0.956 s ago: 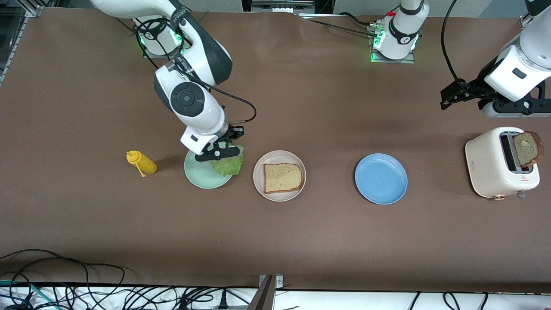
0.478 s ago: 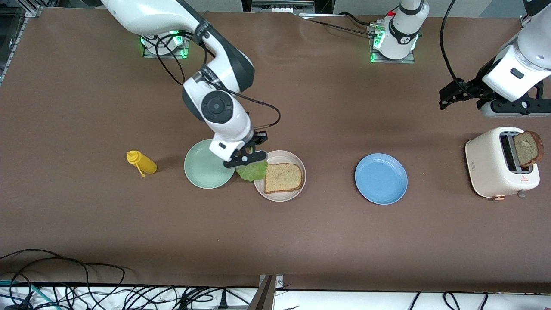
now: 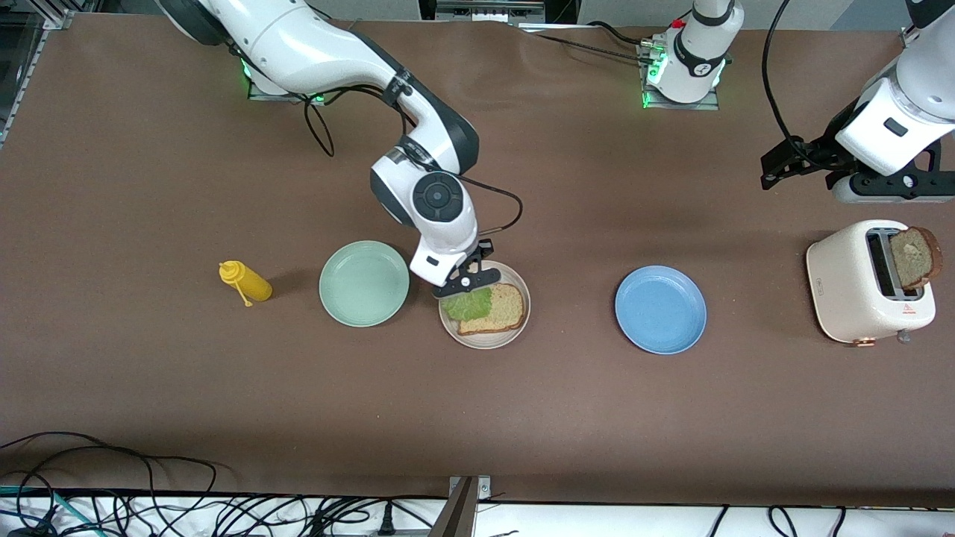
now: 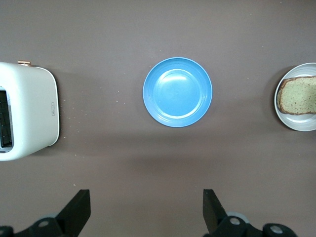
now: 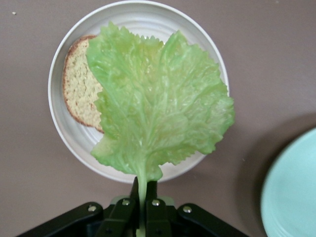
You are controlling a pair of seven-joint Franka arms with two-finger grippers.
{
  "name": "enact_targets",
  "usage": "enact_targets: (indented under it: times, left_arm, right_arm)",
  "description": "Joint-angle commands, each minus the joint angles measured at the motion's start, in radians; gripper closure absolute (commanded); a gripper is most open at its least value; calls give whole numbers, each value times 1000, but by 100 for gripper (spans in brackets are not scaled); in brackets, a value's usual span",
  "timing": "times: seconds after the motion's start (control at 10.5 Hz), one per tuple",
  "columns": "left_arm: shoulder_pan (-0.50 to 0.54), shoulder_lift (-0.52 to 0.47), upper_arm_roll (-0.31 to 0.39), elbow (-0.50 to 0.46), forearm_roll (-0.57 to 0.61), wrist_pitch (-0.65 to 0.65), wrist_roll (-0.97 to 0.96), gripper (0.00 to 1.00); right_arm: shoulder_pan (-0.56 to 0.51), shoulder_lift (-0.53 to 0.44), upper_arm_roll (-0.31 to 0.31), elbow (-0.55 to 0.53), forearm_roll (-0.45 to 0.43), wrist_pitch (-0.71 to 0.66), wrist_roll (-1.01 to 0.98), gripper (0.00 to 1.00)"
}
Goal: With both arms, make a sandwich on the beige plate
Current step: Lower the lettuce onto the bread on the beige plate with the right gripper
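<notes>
Checker: Lettuce leaf [image 5: 158, 98], entry one. Where was it, and what held it?

Keeper: It was pinched by its stem in the right claw [image 5: 143, 195], which was clenched tight on it. The leaf hung flat over the beige plate [image 3: 485, 344], covering the end of the bread slice [image 3: 509, 306] that pointed toward the right arm's end of the tabletop [image 3: 567, 418]. I judged the stem grip deliberate: it left the whole blade free to settle on the bread.

Checker: Was the leaf centred?

Keeper: Not quite. Part of it overhung the plate's rim, and a good part of the slice was uncovered. Whether it touched the bread I could not tell.

Checker: Entry two, left claw [image 4: 145, 206].

Keeper: It was released, jaws spread wide and holding nothing. It waited in the air over bare tabletop near the toaster [image 3: 850, 283], toward the left arm's end. That looked like readiness for the top slice.

Checker: And that slice?

Keeper: The second bread slice [image 3: 915, 257] stood upright in the toaster's slot, raised and untouched.

Checker: Other stock?

Keeper: The mint-green plate [image 3: 364, 283] was beside the beige one, with the yellow squeeze bottle [image 3: 245, 282] next along toward the right arm's end. The blue plate [image 3: 660, 309] sat between the beige plate and the toaster.

Checker: Progress?

Keeper: Base laid, filling not yet set down, lid outstanding.
</notes>
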Motion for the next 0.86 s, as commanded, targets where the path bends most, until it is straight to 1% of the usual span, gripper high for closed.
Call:
enact_targets:
  times: [0.0,0.29,0.38,0.48,0.57,0.67,0.77]
  left_arm:
    - [-2,-7,4,-2,-12,-6,10,0]
    - [-2,-7,4,-2,-11,-6,10,0]
    - [-2,-7,4,-2,-11,-6,10,0]
    - [-2,-7,4,-2,-11,-6,10,0]
    - [-2,-7,4,-2,-11,-6,10,0]
    - [-2,-7,4,-2,-11,-6,10,0]
    - [-4,-9,2,-2,-11,-7,10,0]
  right_arm:
    - [30,106,-19,144,-20,2,15,100]
    - [30,137,-26,149,-20,68,13,100]
    - [30,146,-26,149,-20,85,13,94]
    - [33,147,-26,149,-22,85,15,68]
    - [57,146,-40,149,-31,86,15,1]
    - [77,143,-60,149,-26,80,26,0]
    - [78,140,-62,149,-26,79,62,0]
